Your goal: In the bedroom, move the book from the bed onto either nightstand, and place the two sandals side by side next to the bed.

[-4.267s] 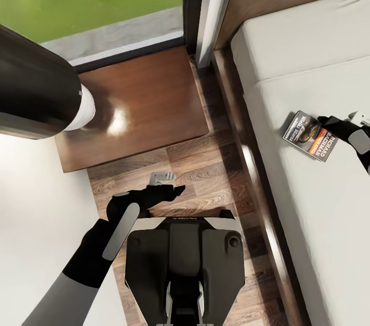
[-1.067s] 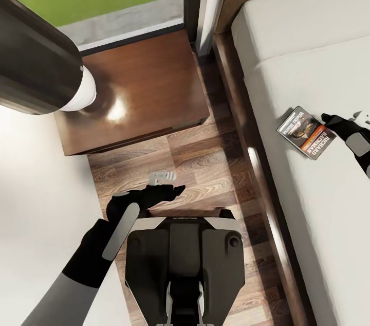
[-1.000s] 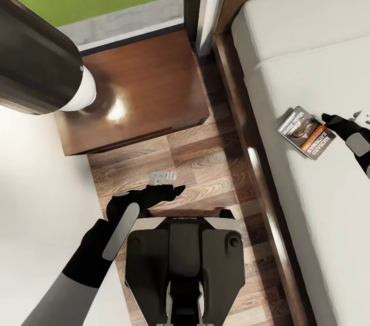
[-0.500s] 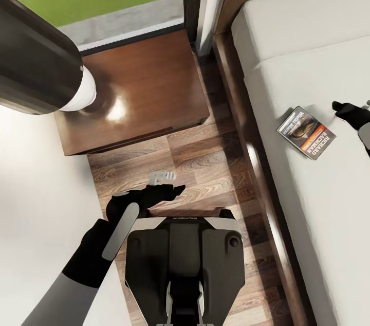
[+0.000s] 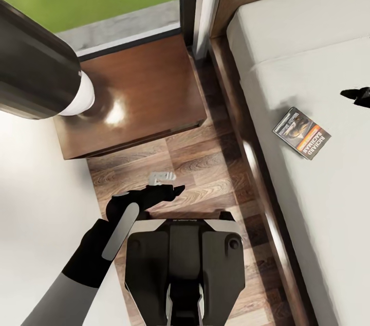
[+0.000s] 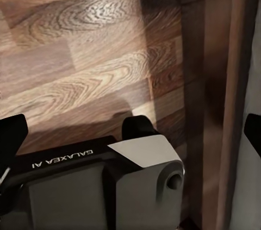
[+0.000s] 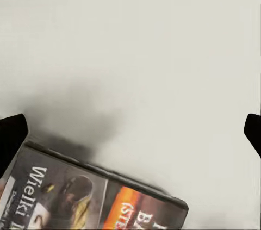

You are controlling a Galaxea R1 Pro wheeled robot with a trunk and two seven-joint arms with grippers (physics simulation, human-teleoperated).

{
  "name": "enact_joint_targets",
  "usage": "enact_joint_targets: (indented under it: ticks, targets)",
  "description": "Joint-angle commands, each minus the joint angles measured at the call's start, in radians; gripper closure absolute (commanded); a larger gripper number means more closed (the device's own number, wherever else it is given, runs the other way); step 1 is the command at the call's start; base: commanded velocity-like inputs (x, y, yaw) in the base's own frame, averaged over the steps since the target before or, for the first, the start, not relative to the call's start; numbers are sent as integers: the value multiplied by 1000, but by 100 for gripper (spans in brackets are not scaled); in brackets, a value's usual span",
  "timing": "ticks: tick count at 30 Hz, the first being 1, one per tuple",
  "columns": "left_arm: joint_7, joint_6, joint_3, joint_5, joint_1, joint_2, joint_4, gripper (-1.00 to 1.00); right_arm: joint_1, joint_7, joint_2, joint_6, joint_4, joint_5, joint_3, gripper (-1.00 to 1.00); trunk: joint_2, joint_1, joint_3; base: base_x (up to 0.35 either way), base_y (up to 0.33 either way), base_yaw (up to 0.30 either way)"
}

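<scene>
Our right gripper (image 5: 355, 93), jaws spread and empty, hangs over the bed (image 5: 329, 202), the book (image 5: 301, 132) lying slantwise just below-left, nearer us.

Nightstand (image 5: 139, 94) glossy polished wood; floor (image 5: 205, 166) grained planks; bed (image 5: 318, 187) matt cloth; book (image 5: 301, 132) glossy cover.

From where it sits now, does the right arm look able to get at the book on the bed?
Probably yes. The book lies flat and uncovered on the bed, and the right gripper hangs close by with nothing between them. In the right wrist view the book sits just ahead of the open fingertips.
</scene>
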Motion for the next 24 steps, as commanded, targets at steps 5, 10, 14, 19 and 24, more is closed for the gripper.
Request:
enact_joint_targets:
  ticks: [5, 10, 14, 19, 24]
  targets:
    - [8, 4, 0, 8, 0, -1, 0, -100, 167, 64, 2, 73, -208, -13, -4, -100, -1, 1, 7, 0, 0, -74]
    - [8, 4, -1, 7, 0, -3, -1, -100, 302, 158, 5, 80, -249, -45, -6, -100, -1, 1, 15, 0, 0, -73]
    - [9, 5, -1, 7, 0, -4, -1, -100, 428, 269, 7, 61, -261, -62, -7, -100, -1, 1, 21, 0, 0, -28]
    - [9, 5, -1, 8, 0, -9, -1, -100, 530, 335, 36, 21, -264, -65, -8, -100, -1, 1, 29, 0, 0, -4]
    - [7, 5, -2, 7, -1, -15, -13, -100, 553, 351, 51, -24, -266, -66, -3, -100, -1, 1, 37, 0, 0, -3]
